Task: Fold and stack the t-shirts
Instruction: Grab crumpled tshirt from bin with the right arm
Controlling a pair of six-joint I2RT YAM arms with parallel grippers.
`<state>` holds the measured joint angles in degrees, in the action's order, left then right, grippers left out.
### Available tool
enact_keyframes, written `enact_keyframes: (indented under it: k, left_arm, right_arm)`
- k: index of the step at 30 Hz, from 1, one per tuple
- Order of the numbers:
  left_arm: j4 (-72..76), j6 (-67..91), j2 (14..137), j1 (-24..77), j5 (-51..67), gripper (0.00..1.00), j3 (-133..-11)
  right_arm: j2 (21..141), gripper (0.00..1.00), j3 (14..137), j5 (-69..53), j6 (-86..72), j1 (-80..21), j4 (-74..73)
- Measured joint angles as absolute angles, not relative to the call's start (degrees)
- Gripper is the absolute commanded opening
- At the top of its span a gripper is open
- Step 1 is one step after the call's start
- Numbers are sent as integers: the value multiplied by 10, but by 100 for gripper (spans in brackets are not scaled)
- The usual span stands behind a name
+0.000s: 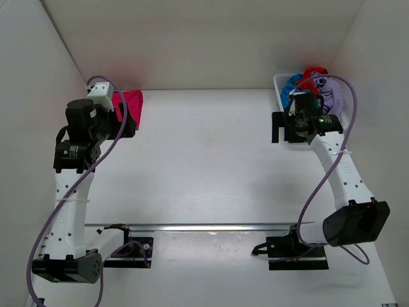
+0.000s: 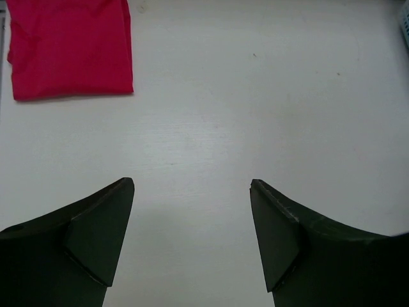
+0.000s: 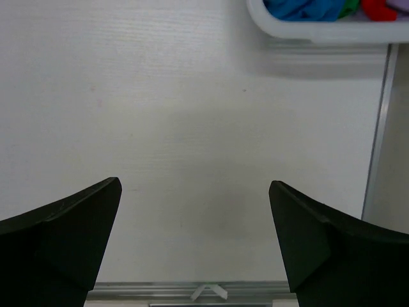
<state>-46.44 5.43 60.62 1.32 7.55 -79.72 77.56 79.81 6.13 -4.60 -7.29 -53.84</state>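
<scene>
pink t-shirt (image 2: 70,48) folded; other t-shirts (image 1: 314,78) in basket (image 3: 319,31)

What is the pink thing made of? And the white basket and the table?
The pink shirt looks like soft matte cloth: it lies flat with small wrinkles and a folded edge. The basket seems to be smooth, slightly glossy white plastic with a rounded moulded rim. The table looks like a hard, matte white board with faint grain lines; whether it is wood or laminate, I cannot tell.

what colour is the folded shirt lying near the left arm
Magenta-pink. The folded shirt shows best in the left wrist view, flat on the white table.
</scene>
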Motion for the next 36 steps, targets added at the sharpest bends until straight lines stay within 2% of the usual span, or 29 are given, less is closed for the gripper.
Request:
enact_keyframes:
  k: [4, 9, 13, 14, 15, 17, 23, 24, 25, 26, 27, 28, 31, 33, 34, 36]
  left_arm:
    - [-451, 65, 609, 13, 94, 84, -764]
    - [-411, 92, 618, 13, 132, 85, -704]
    - [-379, 110, 641, 15, 173, 83, -676]
    - [-370, 114, 649, 15, 181, 83, -670]
    - [-363, 117, 657, 16, 189, 82, -667]
    - [-342, 123, 678, 16, 205, 82, -658]
    - [-293, 130, 714, 16, 227, 82, -632]
    - [-283, 132, 714, 16, 230, 82, -622]
    - [-276, 133, 714, 16, 232, 82, -616]
    - [-272, 134, 714, 16, 233, 81, -611]
    - [-268, 135, 715, 16, 234, 82, -608]
    - [-267, 135, 717, 16, 234, 81, -607]
    - [-265, 134, 724, 15, 235, 81, -607]
    - [-265, 134, 729, 13, 236, 81, -607]
    - [-265, 134, 729, 13, 236, 82, -606]
    - [-265, 134, 729, 13, 236, 81, -606]
  right_arm:
    - [742, 99, 808, 79, -12, -58, -497]
    - [806, 100, 900, 180, 29, -88, -416]
    - [915, 99, 937, 169, 25, -56, -366]
    - [948, 93, 947, 163, 21, -36, -353]
    - [977, 91, 955, 156, 20, -15, -340]
    - [1036, 99, 976, 142, 13, 27, -327]
    - [1192, 99, 1116, 140, 18, 84, -326]
    - [1212, 95, 1136, 145, 23, 84, -322]
    - [1230, 71, 1152, 146, 29, 82, -317]
    - [1249, 61, 1172, 147, 36, 79, -318]
    - [1269, 60, 1193, 145, 39, 75, -316]
    - [1283, 50, 1206, 143, 39, 74, -312]
    - [1303, 41, 1215, 138, 33, 66, -328]
    - [1310, 16, 1232, 139, 24, 62, -357]
    - [1312, 0, 1244, 139, 13, 60, -373]
    - [1311, 0, 1255, 142, 1, 60, -390]
